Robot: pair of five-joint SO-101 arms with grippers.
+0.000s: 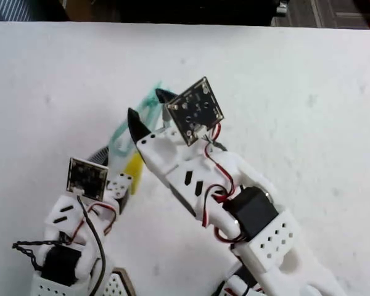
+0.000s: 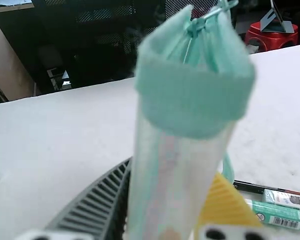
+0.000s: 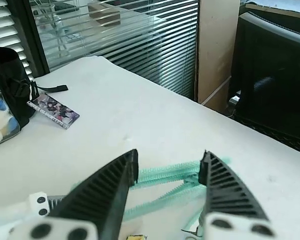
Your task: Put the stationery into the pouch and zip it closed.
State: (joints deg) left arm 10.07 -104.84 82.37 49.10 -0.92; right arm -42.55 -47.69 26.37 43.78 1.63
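Between the two arms on the white worktop (image 1: 296,92), the pouch (image 2: 190,100) is pinched in the left end effector (image 2: 172,172). The right end effector (image 3: 170,155) is spread open above its zip (image 3: 160,175). The pouch looks thin, limp and probably slippery, so it is better taken by the stiffer fabric rim. Pens (image 2: 277,207) lie just beside it. Window blinds (image 3: 130,35) and a black bag (image 3: 10,85) lie beyond.

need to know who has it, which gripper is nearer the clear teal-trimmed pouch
Left. The left gripper has its jaws shut on the clear teal-trimmed pouch; the right gripper hangs over its zipper edge, jaws open.
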